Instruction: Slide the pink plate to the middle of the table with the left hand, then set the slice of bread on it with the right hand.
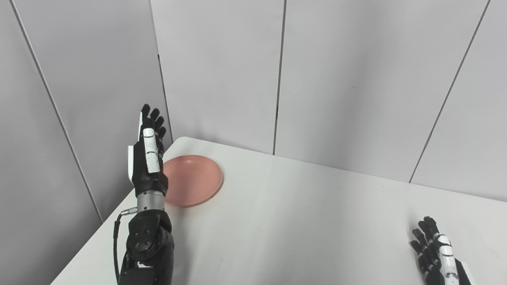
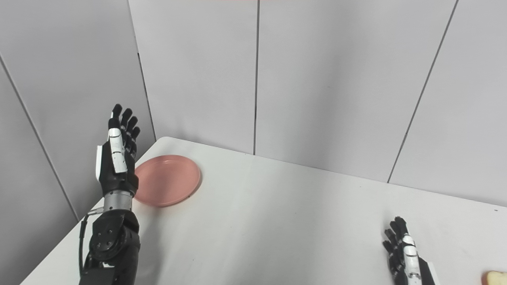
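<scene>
Two hands, one plate and one slice of bread are in sight. Nearest, at the bottom right, the right hand (image 2: 405, 253) lies low over the white table (image 1: 301, 221) with its fingers stretched out and apart, holding nothing. Just right of it, at the very corner of the right eye view, sits the slice of bread (image 2: 495, 278); only a pale edge of it shows, so its shape is hard to judge, and it is apart from the hand. The left eye view cuts it off entirely.

Farther back on the left, the left hand (image 1: 147, 156) stands upright above the table's left edge, fingers straight and spread, empty. It overlaps the near-left rim of the pink plate (image 1: 196, 180) in the picture, though I cannot tell if it touches.

The plate lies flat near the table's far left corner, well away from the middle, and holds nothing. Behind the table stand grey wall panels (image 2: 317, 79).
</scene>
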`<state>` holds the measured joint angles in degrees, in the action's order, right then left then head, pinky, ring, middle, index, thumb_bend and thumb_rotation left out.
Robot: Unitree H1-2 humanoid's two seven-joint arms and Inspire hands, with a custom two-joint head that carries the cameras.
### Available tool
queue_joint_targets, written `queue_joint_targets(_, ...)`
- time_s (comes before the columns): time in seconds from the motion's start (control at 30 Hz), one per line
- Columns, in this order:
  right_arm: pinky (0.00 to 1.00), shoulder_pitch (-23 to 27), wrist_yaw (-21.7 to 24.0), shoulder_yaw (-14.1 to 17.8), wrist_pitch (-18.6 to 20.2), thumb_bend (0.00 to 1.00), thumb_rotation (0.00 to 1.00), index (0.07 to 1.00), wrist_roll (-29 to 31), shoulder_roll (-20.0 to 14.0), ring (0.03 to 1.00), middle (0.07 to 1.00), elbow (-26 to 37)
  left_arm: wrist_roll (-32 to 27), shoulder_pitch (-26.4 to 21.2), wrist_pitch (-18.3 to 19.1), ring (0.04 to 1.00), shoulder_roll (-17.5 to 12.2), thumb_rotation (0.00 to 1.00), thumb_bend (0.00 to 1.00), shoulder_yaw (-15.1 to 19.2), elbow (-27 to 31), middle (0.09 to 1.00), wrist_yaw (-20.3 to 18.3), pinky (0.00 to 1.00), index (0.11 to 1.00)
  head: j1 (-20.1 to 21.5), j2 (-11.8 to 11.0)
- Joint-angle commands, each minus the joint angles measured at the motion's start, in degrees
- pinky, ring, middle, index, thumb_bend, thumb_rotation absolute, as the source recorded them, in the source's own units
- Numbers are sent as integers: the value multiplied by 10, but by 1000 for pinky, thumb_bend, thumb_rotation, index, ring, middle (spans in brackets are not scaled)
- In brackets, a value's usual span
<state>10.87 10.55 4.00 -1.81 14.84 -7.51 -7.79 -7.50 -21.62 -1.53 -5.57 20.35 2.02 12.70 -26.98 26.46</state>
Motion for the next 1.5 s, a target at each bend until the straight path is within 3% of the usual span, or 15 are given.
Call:
queue_joint_targets(0.0,1000,-23,2,1,4,156,1000,978,-3,-1,980,986,-23,1,-21,-28,953,-17,1000,690,5,3,955,4,972,957,2,0)
queue_joint_targets(0.47,1000,-22,2,4,2,150,1000,978,3,3,979,984,-29,-35,-16,-34,968,-41,1000,696,38,-27,964,-1,983,961,3,-1)
queue_joint_targets(0.97,1000,-21,6,5,5,156,1000,982,5,-2,984,992,-30,-107,-12,-8,967,-54,1000,710,58,-34,954,-12,979,955,-6,1)
queue_joint_targets(1.47,1000,-23,4,3,-2,153,1000,973,-3,-5,981,984,-29,-155,-28,-33,978,-60,1000,701,69,-128,975,-30,997,959,-9,3)
